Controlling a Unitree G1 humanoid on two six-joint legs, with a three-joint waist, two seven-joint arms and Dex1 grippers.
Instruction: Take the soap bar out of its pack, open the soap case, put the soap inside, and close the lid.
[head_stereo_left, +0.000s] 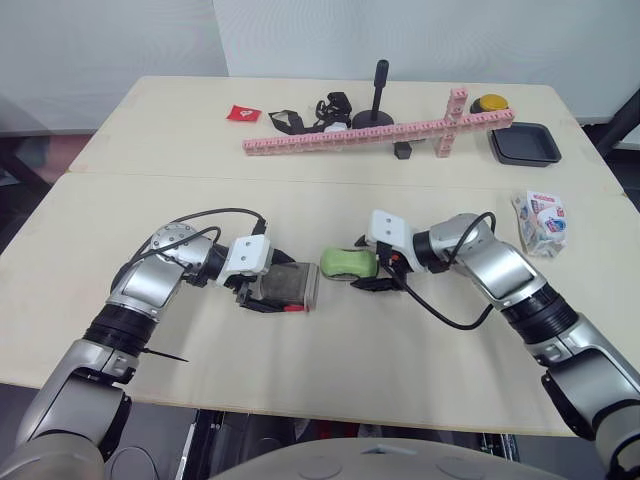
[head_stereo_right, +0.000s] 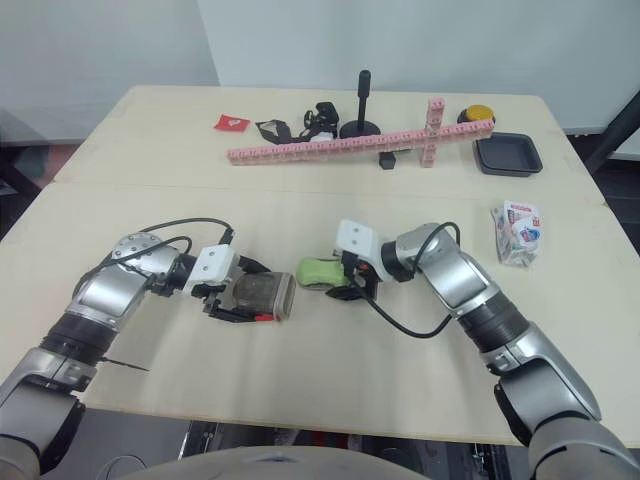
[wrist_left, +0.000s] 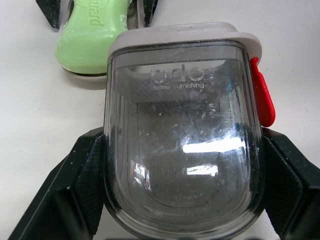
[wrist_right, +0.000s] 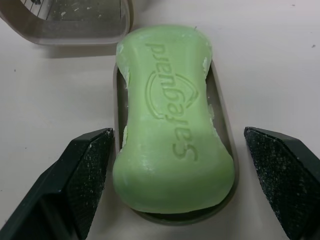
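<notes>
A green soap bar (wrist_right: 172, 150) stamped "Safeguard" lies on the shallow base (wrist_right: 226, 150) of the soap case, at mid-table. My right gripper (head_stereo_left: 366, 266) is open, one finger on each side of the soap with gaps between. The smoky clear case lid (wrist_left: 182, 140) with a red latch (wrist_left: 263, 97) lies on its side just left of the soap, its open mouth facing the bar. My left gripper (head_stereo_left: 268, 290) is shut on the lid, its fingers (wrist_left: 80, 185) pressing both walls. The emptied soap pack (head_stereo_left: 540, 222) lies at the right edge.
Along the far side stand a long pink block bar (head_stereo_left: 370, 135), a black post on a round foot (head_stereo_left: 380, 95), a black tray (head_stereo_left: 523, 143), a yellow button (head_stereo_left: 490, 103), black straps (head_stereo_left: 300, 118) and a red packet (head_stereo_left: 243, 113).
</notes>
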